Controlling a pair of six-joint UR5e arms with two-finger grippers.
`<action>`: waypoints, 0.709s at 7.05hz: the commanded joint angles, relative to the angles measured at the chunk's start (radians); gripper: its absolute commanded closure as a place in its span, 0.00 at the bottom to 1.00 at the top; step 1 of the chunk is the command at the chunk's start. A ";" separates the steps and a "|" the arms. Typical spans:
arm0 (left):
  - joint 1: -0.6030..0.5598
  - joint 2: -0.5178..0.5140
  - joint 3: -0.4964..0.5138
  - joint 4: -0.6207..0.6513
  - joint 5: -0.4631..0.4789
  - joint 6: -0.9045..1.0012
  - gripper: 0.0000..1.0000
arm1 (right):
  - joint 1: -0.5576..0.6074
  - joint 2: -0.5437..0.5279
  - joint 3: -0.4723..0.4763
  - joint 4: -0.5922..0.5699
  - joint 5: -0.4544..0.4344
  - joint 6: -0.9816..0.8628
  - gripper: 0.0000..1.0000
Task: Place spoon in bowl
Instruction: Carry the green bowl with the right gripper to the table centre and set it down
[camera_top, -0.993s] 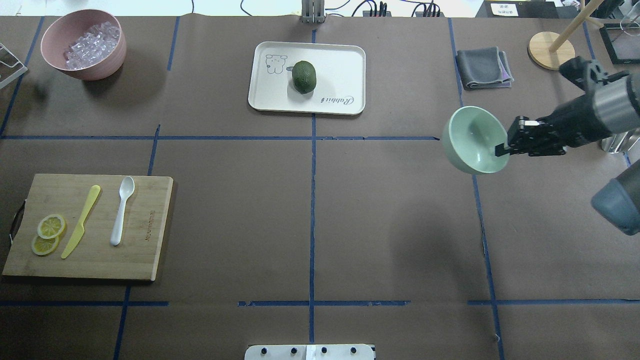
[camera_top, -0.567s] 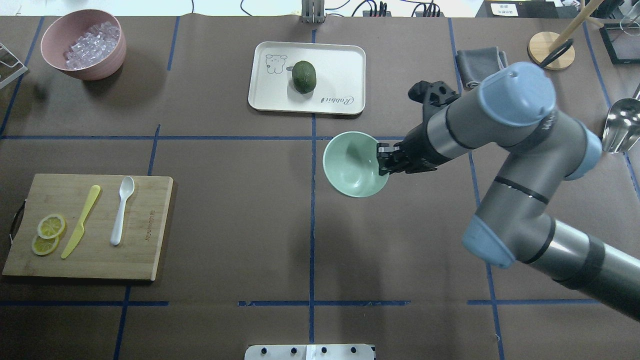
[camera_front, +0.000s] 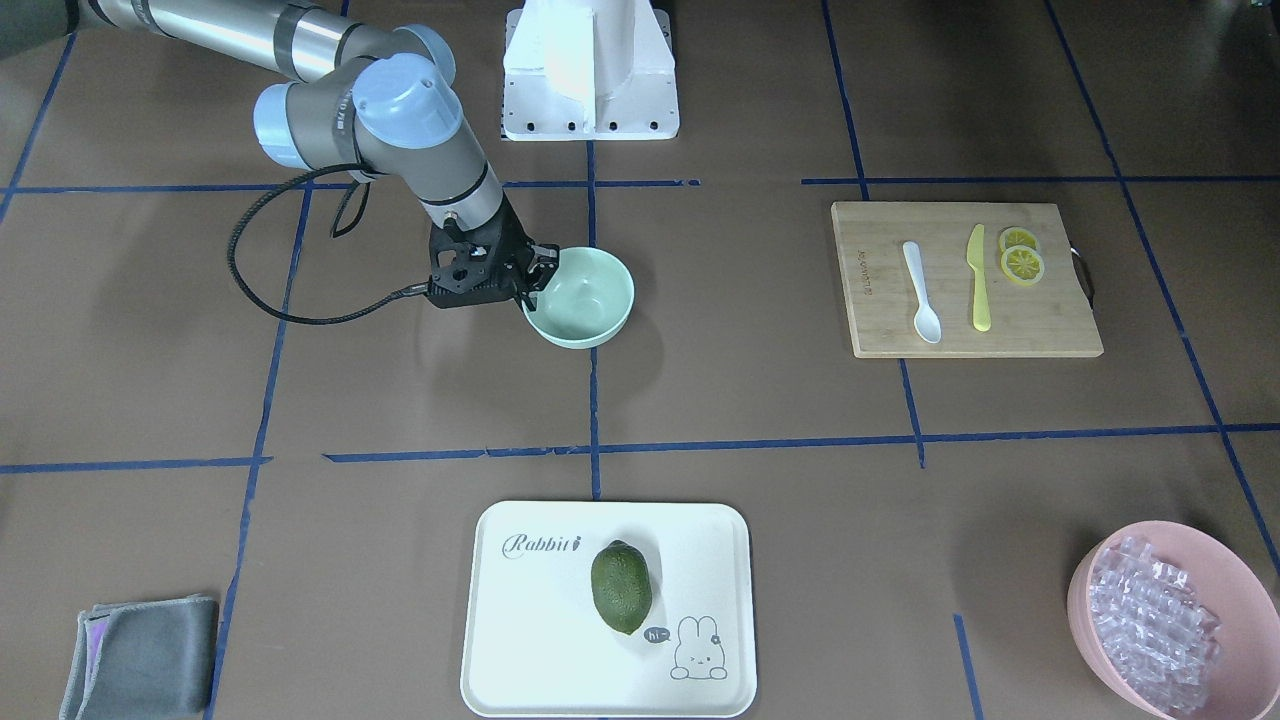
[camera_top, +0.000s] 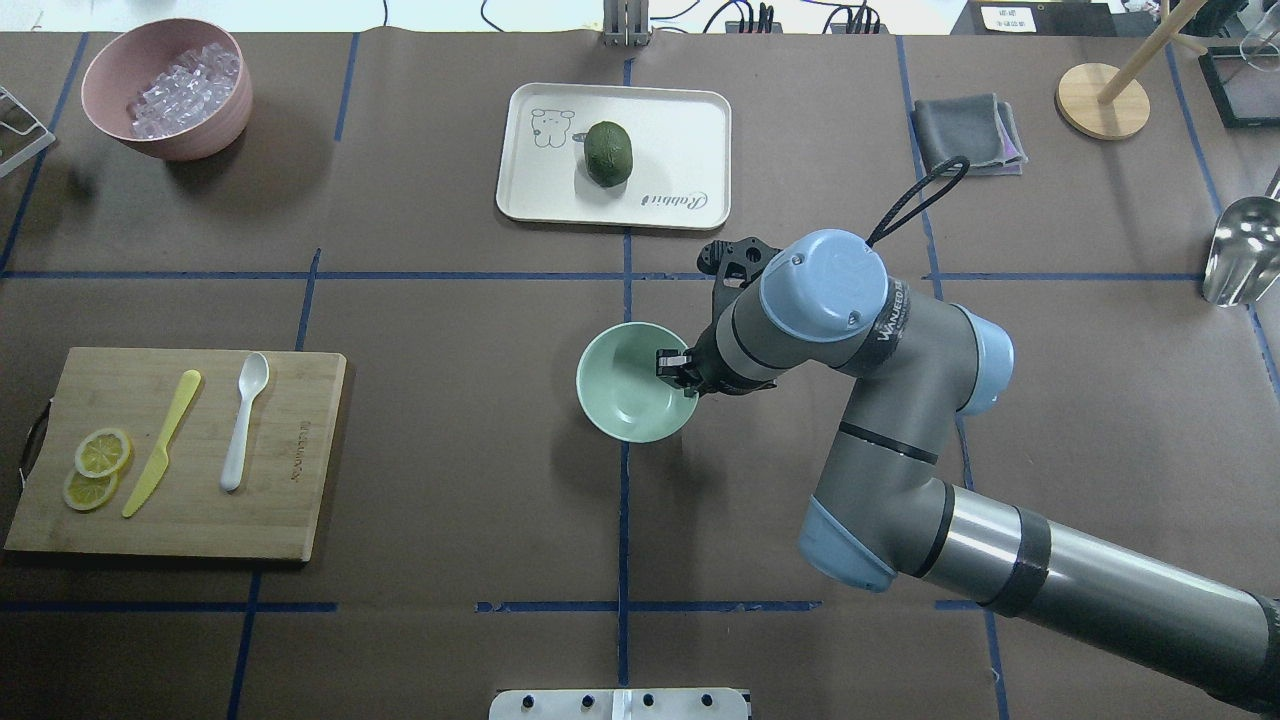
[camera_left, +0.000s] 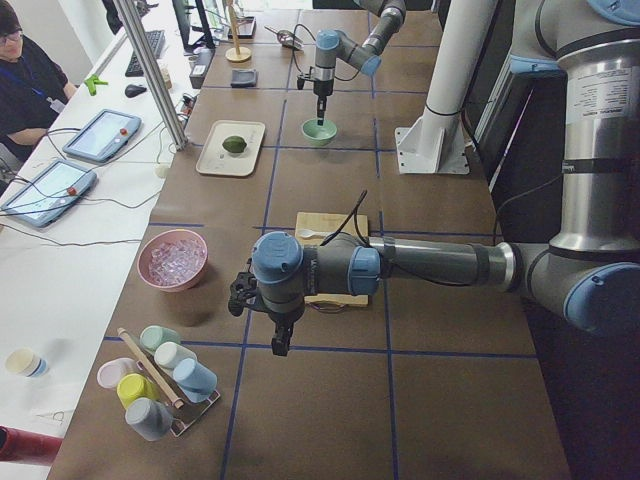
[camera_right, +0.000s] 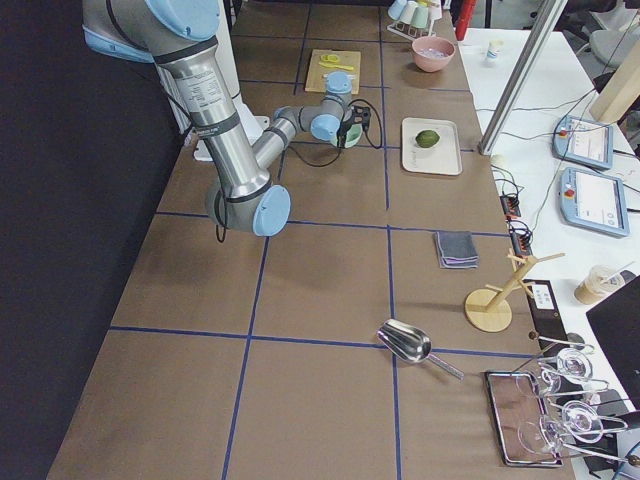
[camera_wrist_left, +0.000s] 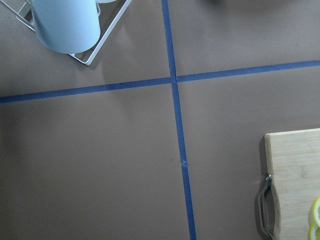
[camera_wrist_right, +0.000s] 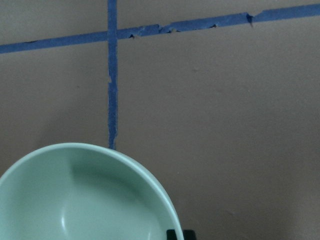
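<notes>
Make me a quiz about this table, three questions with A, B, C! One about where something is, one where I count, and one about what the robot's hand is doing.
1. Where is the white spoon?
A. on the wooden board
B. in the pink bowl
C. on the white tray

2. How many lemon slices are on the board?
A. one
B. two
C. four

3. What is the right gripper doing?
A. hanging open over the table
B. holding the green bowl by its rim
C. holding the spoon

Answers:
1 A: the spoon lies on the board beside the yellow knife.
2 B: two round slices show next to the knife.
3 B: it pinches the bowl's rim.
</notes>
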 joint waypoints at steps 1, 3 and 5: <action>0.000 0.000 0.006 0.000 0.000 0.003 0.00 | -0.019 0.008 -0.014 0.004 -0.006 0.000 0.97; 0.000 0.002 0.007 0.000 0.000 0.004 0.00 | -0.021 0.010 -0.013 0.005 -0.006 0.002 0.79; 0.000 0.002 0.007 0.000 0.000 0.004 0.00 | -0.021 0.014 -0.001 0.007 -0.008 0.008 0.00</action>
